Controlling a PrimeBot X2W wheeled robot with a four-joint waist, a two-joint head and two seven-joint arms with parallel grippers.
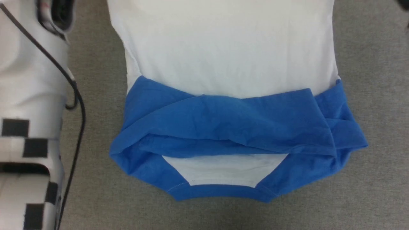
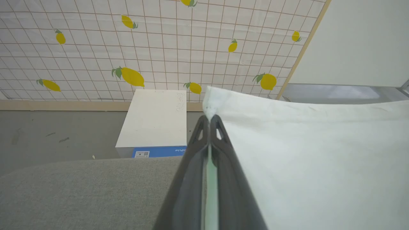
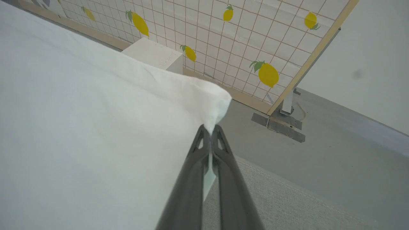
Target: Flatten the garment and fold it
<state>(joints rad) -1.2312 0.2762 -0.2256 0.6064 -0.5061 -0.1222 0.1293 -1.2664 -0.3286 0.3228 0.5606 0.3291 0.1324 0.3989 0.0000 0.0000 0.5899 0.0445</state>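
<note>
The garment (image 1: pixel 223 48) lies on the grey desk (image 1: pixel 367 191), collar band (image 1: pixel 220 191) nearest us, with both blue sleeves (image 1: pixel 230 121) crossed over the white body. Our left jaws are closed on one white hem corner (image 2: pixel 211 102), and our right jaws are closed on the other hem corner (image 3: pixel 217 102). Both corners appear raised off the desk. We judge the fold toward the collar to be in hand.

Risks:
- Unequal arm travel would skew the fold line.
- Slack cloth between the corners could sag and crease.
- Dragging the body could disturb the crossed sleeves.
- A thin pinch may slip.
</note>
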